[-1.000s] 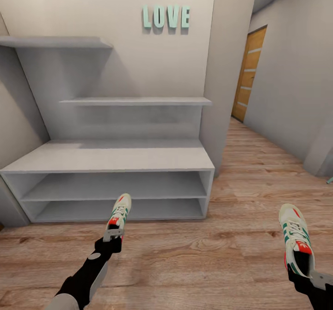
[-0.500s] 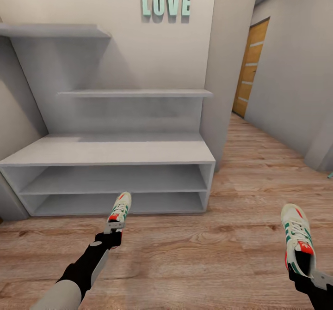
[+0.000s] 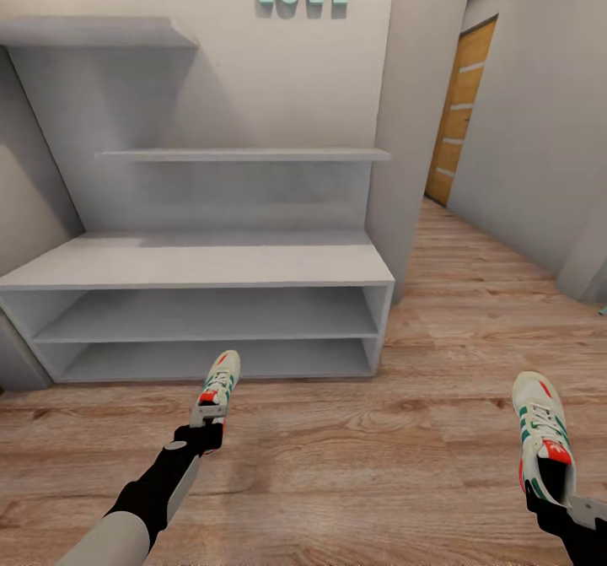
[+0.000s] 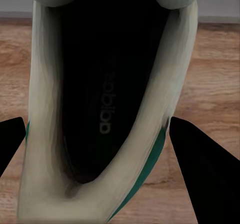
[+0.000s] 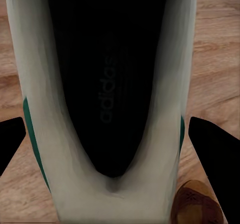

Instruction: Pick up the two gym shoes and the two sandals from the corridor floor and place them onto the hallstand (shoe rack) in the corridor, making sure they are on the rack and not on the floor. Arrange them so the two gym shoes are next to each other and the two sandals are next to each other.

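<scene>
Hallstand [image 3: 202, 264] nearer in view; each end effector [image 3: 207, 415] [image 3: 563, 509] clamped on a gym shoe [image 3: 221, 378] [image 3: 543, 441] above plank floor [image 3: 354, 465].

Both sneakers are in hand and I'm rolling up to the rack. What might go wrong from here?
1. Each gym shoe is pinched only at its heel, left gripper on the left shoe, right gripper on the right shoe; a jolt might swing or drop one.
2. The left shoe's toe leads toward the hallstand; its low shelf edge could knock it loose.
3. A brown sandal lies on the floor under the right arm, where the base may hit it.
</scene>
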Motion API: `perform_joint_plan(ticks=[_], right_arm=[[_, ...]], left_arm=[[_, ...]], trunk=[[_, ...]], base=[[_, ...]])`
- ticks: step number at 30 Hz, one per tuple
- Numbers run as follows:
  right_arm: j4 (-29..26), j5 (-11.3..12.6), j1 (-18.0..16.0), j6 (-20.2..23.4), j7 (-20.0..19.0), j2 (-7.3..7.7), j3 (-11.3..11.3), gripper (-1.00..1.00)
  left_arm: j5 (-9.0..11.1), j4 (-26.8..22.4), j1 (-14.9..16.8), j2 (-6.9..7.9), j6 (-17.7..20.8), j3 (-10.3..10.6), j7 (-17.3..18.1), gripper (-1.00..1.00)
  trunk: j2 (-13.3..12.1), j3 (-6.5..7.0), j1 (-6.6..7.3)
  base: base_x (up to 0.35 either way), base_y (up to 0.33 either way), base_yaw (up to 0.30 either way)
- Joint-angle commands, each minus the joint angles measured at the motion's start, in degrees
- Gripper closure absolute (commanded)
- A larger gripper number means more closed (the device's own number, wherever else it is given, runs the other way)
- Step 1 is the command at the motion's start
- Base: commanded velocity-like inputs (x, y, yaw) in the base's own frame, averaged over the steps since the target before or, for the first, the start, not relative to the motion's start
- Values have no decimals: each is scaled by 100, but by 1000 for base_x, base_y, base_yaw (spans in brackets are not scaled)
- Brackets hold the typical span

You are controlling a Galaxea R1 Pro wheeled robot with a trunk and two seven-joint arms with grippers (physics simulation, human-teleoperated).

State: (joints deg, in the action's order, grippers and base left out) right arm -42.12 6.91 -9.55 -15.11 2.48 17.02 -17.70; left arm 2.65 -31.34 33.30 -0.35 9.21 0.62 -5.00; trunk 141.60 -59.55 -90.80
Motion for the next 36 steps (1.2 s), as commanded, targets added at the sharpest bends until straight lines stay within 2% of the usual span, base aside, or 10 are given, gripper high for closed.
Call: perform_joint_plan(ticks=[1, 15, 19, 25, 36], right_arm=[[2, 57, -3, -25, 7, -2, 12, 100], [157, 48, -3, -52, 17, -36, 22, 100], [179, 47, -3, -53, 16, -39, 21, 100], [186, 47, -3, -54, 16, -36, 21, 100], [187, 47, -3, -54, 16, -40, 21, 100]], left_arm=[[25, -13, 1, 5, 27, 8, -27, 100], [-5, -90, 13, -11, -15, 21, -27, 100], [-36, -364, 170, -17, 45, 21, -32, 100], [-23, -419, 557, -19, 115, 17, -87, 100], [-1, -348, 625, -11, 116, 4, -268, 100]], trunk=[[4, -15, 1], [4, -65, 1], [4, -65, 1], [4, -65, 1], [4, -65, 1]], base=[[0, 0, 0], [0, 0, 0], [0, 0, 0], [0, 0, 0], [42, 0, 0]])
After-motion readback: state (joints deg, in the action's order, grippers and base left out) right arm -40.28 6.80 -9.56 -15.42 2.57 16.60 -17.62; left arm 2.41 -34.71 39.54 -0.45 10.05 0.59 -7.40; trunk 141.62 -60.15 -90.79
